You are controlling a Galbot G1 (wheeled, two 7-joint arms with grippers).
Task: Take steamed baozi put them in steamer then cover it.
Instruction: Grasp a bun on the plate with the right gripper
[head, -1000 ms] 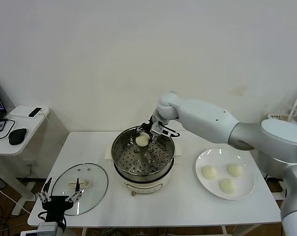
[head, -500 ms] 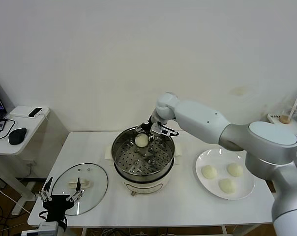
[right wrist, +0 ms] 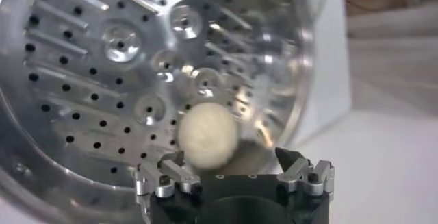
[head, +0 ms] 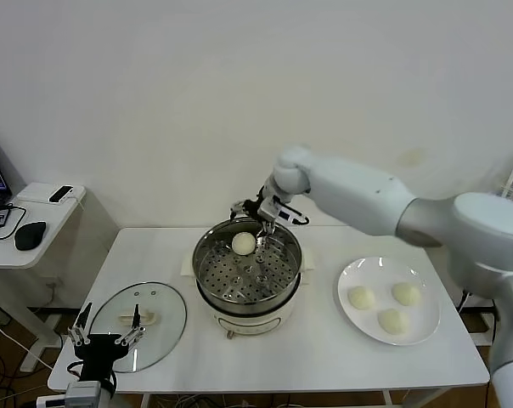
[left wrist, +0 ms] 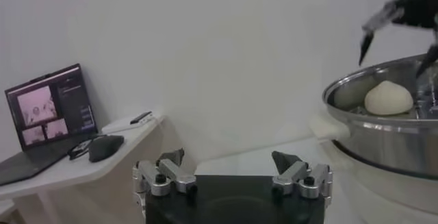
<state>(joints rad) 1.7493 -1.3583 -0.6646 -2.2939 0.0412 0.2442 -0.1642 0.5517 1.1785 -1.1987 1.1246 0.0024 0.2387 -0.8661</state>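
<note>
The shiny steel steamer (head: pixel 284 270) stands on its white base at the table's middle. One cream-white baozi (head: pixel 244 243) lies on the perforated tray at the steamer's far side; it also shows in the right wrist view (right wrist: pixel 207 135) and in the left wrist view (left wrist: pixel 388 98). My right gripper (head: pixel 259 210) is open and empty just above the steamer's far rim, over that baozi. Three more baozi (head: pixel 361 297) (head: pixel 405 293) (head: pixel 391 320) lie on a white plate (head: pixel 429 333) at the right. The glass cover (head: pixel 165 332) lies flat at the left front. My left gripper (head: pixel 105 341) is open at the cover's near edge.
A side table with a mouse (head: pixel 30 235) and a laptop (left wrist: pixel 48 119) stands beyond the table's left edge. A cup with a straw (head: pixel 504 195) stands at the far right. The white wall is close behind the steamer.
My right gripper has let go of the baozi, which now rests on the tray, and has risen from inside the steamer to above its far rim. The left arm has not moved.
</note>
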